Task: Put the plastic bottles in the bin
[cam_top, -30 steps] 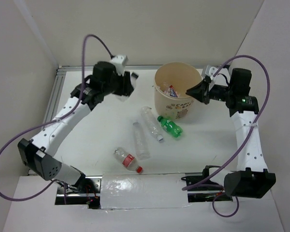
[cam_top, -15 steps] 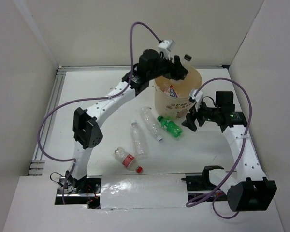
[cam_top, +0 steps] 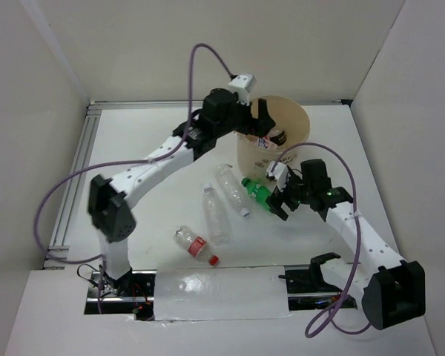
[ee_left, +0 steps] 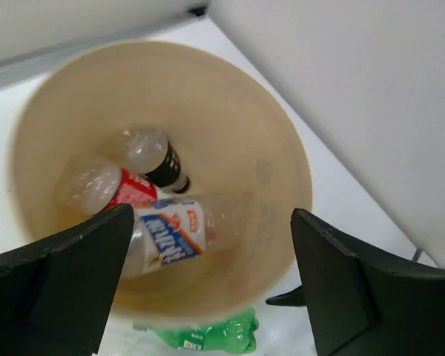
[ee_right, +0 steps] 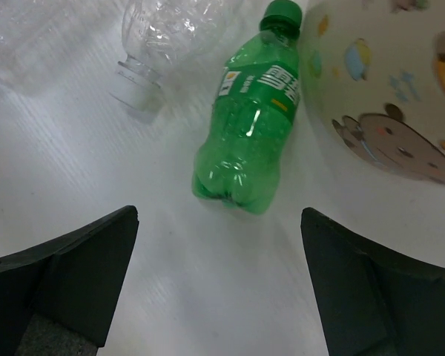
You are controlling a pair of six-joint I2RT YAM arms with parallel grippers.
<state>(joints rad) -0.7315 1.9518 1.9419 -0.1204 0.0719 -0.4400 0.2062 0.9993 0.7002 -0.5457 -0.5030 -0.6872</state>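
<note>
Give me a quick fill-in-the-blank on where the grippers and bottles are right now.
1. The right gripper, jaws ____, hovers over the green bottle lying beside the bin.
2. The left gripper hangs open above the bin, where ____ bottles show.
3. Counting the green one, ____ bottles lie on the table.
Missing words: open; three; four.

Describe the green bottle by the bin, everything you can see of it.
The green bottle is small, translucent green plastic, green cap screwed on, label with white and yellow print. It lies on its side on the white table, cap end close beside the wall of the bin. The open right gripper hovers over it, not touching.
</note>
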